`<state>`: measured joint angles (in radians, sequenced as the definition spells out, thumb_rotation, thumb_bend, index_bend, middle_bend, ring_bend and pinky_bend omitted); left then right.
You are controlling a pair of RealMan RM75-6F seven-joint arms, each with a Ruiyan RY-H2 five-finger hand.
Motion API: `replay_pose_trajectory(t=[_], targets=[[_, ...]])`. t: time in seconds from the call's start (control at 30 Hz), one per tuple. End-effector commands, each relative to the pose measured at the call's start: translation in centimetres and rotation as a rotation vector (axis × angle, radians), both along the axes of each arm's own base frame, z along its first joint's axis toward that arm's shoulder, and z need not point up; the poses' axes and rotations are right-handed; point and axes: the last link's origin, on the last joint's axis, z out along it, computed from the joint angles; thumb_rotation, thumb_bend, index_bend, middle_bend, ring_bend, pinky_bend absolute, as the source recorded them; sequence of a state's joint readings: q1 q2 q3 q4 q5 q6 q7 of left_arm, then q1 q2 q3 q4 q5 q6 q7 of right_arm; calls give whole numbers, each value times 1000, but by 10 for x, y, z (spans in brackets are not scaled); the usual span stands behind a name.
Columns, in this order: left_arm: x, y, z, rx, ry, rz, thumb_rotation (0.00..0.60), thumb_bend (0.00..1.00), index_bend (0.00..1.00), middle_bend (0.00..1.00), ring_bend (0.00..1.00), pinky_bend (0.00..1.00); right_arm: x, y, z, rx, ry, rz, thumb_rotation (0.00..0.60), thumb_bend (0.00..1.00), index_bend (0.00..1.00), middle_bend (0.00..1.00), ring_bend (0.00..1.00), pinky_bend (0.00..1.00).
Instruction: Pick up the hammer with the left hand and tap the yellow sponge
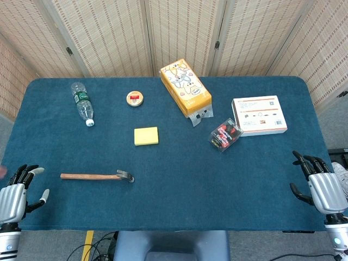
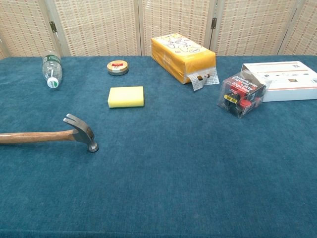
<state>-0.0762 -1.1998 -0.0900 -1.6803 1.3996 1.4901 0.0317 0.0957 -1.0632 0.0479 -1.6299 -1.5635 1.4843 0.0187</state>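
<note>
A hammer [image 1: 97, 176] with a wooden handle lies flat on the blue table, its metal head pointing right; the chest view shows the hammer [image 2: 49, 135] at the left. The yellow sponge [image 1: 146, 136] lies beyond it toward the middle, and in the chest view the sponge [image 2: 126, 96] sits behind the hammer head. My left hand [image 1: 17, 194] hovers at the near left table edge, fingers spread, holding nothing, left of the handle end. At the near right edge, my right hand [image 1: 321, 185] is likewise empty with fingers apart. Neither hand appears in the chest view.
A plastic bottle [image 1: 82, 103] lies at the far left, a small round tin [image 1: 135, 98] behind the sponge. An orange box [image 1: 185, 87], a small clear packet [image 1: 225, 135] and a white box [image 1: 259, 115] occupy the far right. A folding screen stands behind the table.
</note>
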Motion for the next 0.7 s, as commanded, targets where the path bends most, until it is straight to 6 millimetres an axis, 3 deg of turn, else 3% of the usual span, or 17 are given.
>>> replay_pose_trajectory(t=[0.03, 0.3, 0.7], targets=[[0, 1, 0, 1, 0, 1, 600, 377, 287, 222, 121, 231, 0, 0, 0, -1, -1, -1, 600, 260, 57, 320, 180, 191], [2, 5, 2, 0, 11, -21, 600, 376, 287, 222, 121, 231, -1, 2, 2, -14, -3, 0, 600, 260, 57, 320, 180, 191], [29, 36, -12, -153, 74, -164, 600, 376, 269, 222, 122, 231, 1, 2, 7, -25, -5, 23, 600, 260, 57, 320, 180, 191]])
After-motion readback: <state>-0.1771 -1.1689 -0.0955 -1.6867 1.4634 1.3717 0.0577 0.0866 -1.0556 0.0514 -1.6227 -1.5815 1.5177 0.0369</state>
